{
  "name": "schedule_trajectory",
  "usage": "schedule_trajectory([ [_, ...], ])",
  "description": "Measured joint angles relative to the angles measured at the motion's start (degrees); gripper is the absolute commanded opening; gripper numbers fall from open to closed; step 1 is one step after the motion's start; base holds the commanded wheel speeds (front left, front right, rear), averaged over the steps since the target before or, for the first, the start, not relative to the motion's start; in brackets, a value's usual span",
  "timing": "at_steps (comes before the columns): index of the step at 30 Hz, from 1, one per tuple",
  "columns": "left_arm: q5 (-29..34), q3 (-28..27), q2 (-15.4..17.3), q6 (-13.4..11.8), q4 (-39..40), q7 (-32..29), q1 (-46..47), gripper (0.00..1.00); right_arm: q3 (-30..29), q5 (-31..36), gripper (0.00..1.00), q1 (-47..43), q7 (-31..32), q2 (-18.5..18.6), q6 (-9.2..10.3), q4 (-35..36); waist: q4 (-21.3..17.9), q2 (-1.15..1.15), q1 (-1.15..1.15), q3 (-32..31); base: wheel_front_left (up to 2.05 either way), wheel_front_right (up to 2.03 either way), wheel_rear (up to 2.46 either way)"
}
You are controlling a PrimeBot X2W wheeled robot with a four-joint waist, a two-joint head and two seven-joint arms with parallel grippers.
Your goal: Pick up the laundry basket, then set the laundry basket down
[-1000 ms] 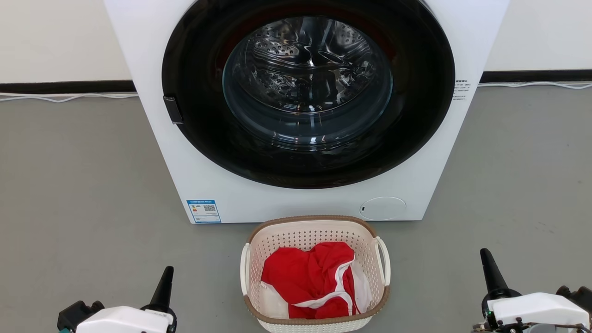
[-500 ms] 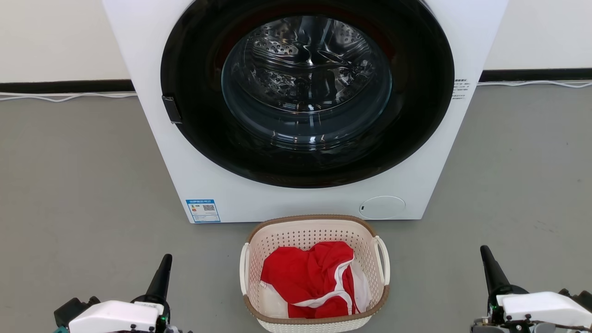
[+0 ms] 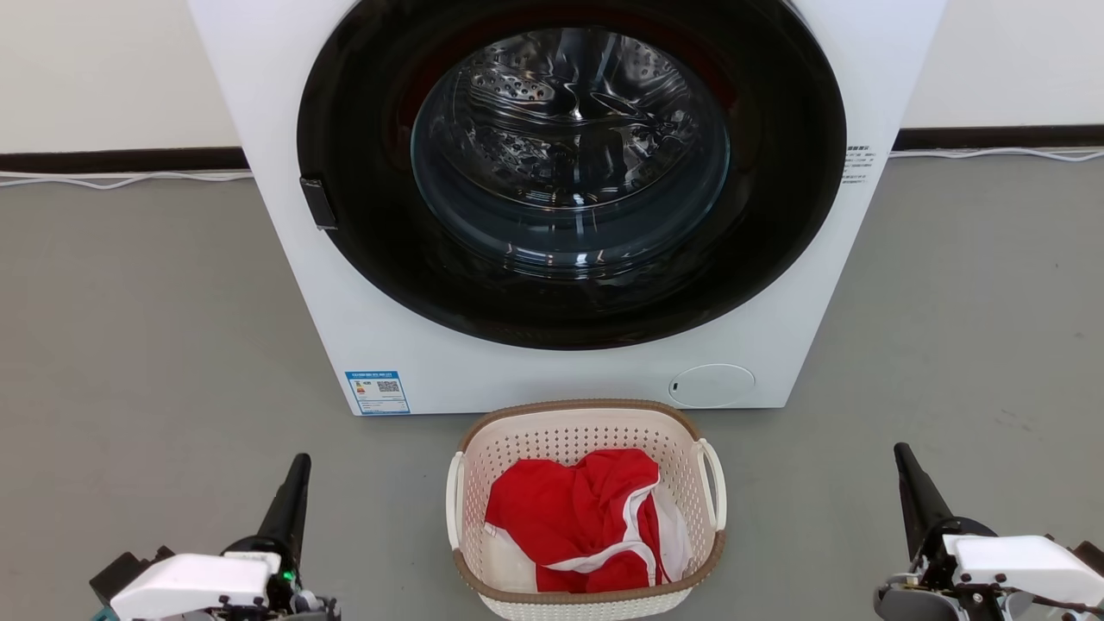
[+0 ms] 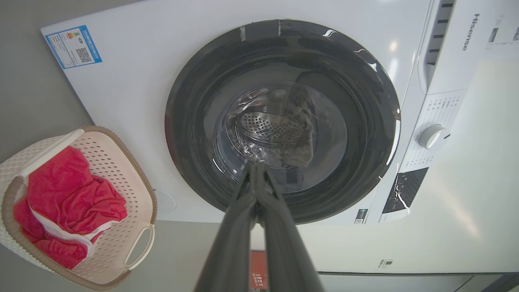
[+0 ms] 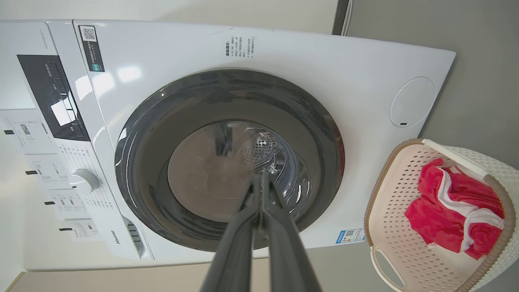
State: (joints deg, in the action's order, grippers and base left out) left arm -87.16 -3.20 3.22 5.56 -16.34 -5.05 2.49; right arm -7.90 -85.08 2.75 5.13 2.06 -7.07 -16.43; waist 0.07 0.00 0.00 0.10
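You see the laundry basket (image 3: 571,404) on the floor (image 3: 129,345) just in front of the washing machine (image 3: 285,285), red cloth (image 3: 561,509) inside. The left gripper (image 3: 298,470) and right gripper (image 3: 906,461) hover farther from the washing machine, each with fingers pressed together.

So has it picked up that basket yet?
The job looks done: the laundry basket sits on the floor before the washing machine, red cloth inside. In hand: the left claw and right claw hang shut at either side, touching nothing. Left to do: nothing.
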Motion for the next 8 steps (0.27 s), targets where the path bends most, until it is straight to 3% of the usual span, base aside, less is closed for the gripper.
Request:
schedule_trajectory([
  [8,-4.25,-1.46,-0.88,1.45,0.49,-1.09,0.47,0.0,0.09,-6.49,0.0,0.57,0.76,0.03,0.0,0.56,-0.07,0.0,0.0,0.08,0.0,0.0,0.0],
])
